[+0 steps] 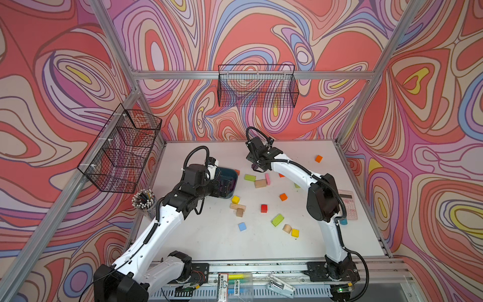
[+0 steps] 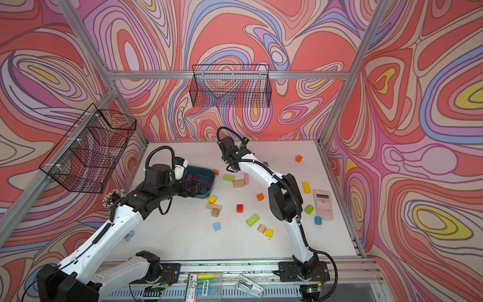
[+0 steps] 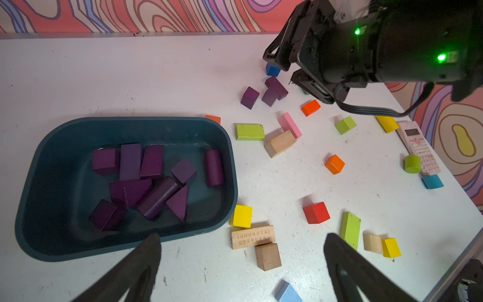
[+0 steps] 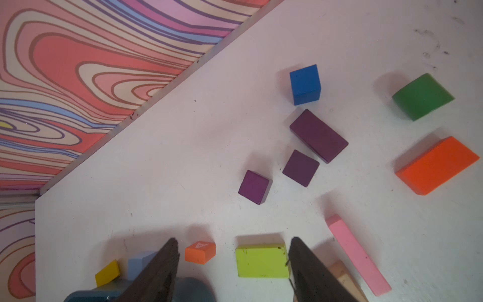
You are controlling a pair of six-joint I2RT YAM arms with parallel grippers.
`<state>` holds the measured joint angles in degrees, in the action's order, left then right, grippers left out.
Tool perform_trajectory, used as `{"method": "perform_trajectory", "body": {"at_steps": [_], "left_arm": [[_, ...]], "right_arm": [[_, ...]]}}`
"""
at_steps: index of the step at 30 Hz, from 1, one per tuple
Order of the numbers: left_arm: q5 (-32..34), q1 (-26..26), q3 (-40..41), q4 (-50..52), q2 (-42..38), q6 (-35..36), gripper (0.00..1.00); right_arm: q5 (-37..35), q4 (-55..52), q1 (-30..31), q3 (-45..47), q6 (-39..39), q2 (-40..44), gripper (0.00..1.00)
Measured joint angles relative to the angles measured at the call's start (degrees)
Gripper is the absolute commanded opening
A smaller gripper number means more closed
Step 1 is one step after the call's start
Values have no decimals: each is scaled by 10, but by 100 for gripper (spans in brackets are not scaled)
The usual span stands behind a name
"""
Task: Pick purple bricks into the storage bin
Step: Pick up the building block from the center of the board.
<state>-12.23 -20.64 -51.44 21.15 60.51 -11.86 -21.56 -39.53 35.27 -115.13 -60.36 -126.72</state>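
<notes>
The storage bin [image 3: 130, 121] is a dark teal tray at the table's left; it also shows in both top views [image 1: 231, 193] [image 2: 209, 183]. Several purple bricks [image 3: 151, 162] lie inside it. Three more purple bricks lie on the table near the back: a cube [image 4: 254, 187], a second cube [image 4: 300, 167] and a cuboid [image 4: 318, 135]. My right gripper [image 4: 234, 240] hangs open above the table close to them, holding nothing. My left gripper [image 3: 243, 239] stands wide open by the bin's near edge, empty.
Blocks of other colours are scattered over the table: a blue cube [image 4: 305, 84], green block [image 4: 422, 96], orange slab [image 4: 436, 164], pink slab [image 4: 358, 256], lime block [image 4: 262, 260]. A pink calculator [image 1: 346, 204] lies right, a pencil cup [image 1: 143, 201] left. Wire baskets [image 1: 257, 86] hang on the walls.
</notes>
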Motion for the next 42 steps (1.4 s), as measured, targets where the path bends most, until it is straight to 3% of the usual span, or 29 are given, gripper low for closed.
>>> {"method": "perform_trajectory", "body": {"at_steps": [18, 42], "left_arm": [[-18, 16, 13, -35, -13, -1, 100], [-30, 20, 13, -45, 1, -8, 100]], "right_arm": [[0, -76, -8, -125, -64, -110, 65], [12, -47, -19, -148, -64, -188, 64]]}}
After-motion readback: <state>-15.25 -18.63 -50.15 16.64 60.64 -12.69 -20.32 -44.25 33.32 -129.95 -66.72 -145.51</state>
